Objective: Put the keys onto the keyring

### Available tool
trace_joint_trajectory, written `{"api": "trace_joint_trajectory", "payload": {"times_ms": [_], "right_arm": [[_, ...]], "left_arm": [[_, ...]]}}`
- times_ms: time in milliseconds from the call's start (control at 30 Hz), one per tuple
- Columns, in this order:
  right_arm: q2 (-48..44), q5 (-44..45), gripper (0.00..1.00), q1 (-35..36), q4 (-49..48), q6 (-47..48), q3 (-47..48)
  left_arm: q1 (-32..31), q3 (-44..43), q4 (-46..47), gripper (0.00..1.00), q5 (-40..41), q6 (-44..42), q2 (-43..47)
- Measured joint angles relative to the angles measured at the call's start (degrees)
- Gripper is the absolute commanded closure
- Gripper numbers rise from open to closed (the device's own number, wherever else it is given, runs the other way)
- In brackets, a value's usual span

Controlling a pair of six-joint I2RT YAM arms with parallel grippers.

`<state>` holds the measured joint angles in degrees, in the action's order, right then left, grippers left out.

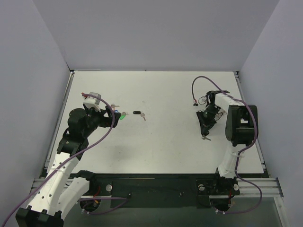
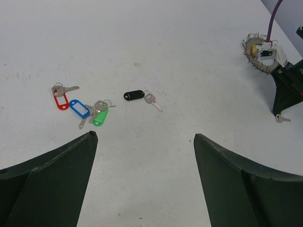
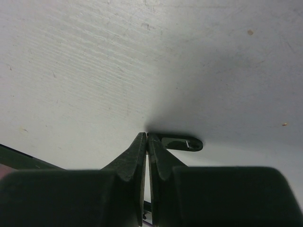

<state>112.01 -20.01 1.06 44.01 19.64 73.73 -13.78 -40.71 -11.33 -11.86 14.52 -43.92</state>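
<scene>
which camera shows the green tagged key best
Left wrist: the green-tagged key lies close and unobstructed, beside the blue-tagged one. Top external shows it only as a green speck. Right wrist does not show it.

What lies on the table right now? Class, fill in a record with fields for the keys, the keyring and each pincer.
keys: red-tagged key, blue-tagged key, green-tagged key clustered; black-tagged key apart, to their right
ring: keyring near the right pincer, something yellow in it
left: left pincer open, empty, above the table
right: right pincer shut, tips at the table; small key beside them, grip unclear
</scene>
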Motion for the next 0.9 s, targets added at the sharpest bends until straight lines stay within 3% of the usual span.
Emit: {"api": "trace_joint_trajectory", "payload": {"times_ms": [300, 900], "right_arm": [[-3.28, -3.04, 1.00, -0.04, -0.98, 1.38, -0.90], [-46.10, -18.80, 1.00, -3.78, -9.11, 10.10, -13.79]], "left_arm": [[0.00, 0.00, -0.02, 0.07, 0.00, -0.02, 0.04], [-0.04, 1.57, 3.74, 0.07, -5.18, 0.57, 3.30]]}}
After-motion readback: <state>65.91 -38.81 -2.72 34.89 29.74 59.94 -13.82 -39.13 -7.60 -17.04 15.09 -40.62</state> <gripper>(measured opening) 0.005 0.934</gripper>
